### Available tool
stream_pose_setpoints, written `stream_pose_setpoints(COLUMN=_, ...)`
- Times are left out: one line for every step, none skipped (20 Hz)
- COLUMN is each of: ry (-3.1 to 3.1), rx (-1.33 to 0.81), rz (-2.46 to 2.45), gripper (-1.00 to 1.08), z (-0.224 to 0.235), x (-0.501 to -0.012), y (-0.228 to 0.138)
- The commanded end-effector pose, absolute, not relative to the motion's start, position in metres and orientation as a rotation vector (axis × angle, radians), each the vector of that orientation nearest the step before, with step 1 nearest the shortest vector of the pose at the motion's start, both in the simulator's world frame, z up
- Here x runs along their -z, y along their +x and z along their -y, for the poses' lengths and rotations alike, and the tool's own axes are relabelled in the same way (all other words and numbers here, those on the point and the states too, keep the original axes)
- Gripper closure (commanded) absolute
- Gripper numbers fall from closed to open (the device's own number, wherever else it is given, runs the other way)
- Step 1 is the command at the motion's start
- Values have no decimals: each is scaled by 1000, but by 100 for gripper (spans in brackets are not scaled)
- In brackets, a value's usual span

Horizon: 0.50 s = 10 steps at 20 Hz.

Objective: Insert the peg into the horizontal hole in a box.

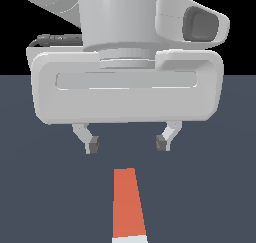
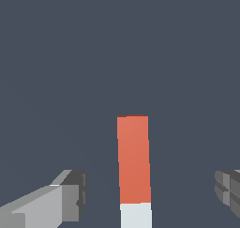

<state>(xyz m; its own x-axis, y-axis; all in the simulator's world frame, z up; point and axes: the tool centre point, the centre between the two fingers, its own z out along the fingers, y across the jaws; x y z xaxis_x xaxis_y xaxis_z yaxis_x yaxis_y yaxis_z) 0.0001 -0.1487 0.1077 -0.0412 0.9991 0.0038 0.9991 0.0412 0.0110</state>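
The peg lies flat on the dark grey floor, orange-red with a white end at the frame's lower edge. It also shows in the wrist view, white end toward the frame's edge. My gripper is open and empty. It hangs above the floor just beyond the peg's orange end, its fingers set wide apart. In the wrist view the fingertips stand on either side of the peg, apart from it. The box and its hole are out of view.
The white hand body fills the upper half of the exterior view and hides what is behind it. Dark grey floor lies around the peg.
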Motion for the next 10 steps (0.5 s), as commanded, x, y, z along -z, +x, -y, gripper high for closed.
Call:
stream_pose_setpoints(ry=2161, rx=-13, rz=-2275, gripper=-92, z=176, x=-98, y=0)
stream_pose_setpoints(ry=2157, rx=-11, rz=-2279, gripper=-92, z=186, x=-94, y=0)
stream_pose_setpoints(ry=2154, rx=-10, rz=-2283, gripper=-92, z=196, x=-91, y=0)
stream_pose_setpoints(ry=2151, rx=-9, rz=-2287, gripper=-92, z=205, x=-88, y=0)
stream_pose_setpoints(ry=2148, rx=-7, rz=-2290, gripper=-92, z=213, x=-85, y=1)
stream_pose_setpoints(ry=2145, rx=-6, rz=-2293, gripper=-92, z=221, x=-82, y=1)
stream_pose_setpoints(ry=2142, rx=-5, rz=-2296, gripper=-92, z=228, x=-80, y=1)
stream_pose_setpoints(ry=2140, rx=-4, rz=-2299, gripper=-92, z=235, x=-77, y=2)
stream_pose_setpoints(ry=2138, rx=-3, rz=-2301, gripper=-92, z=240, x=-75, y=2)
stream_pose_setpoints(ry=2136, rx=-3, rz=-2303, gripper=-92, z=245, x=-73, y=3)
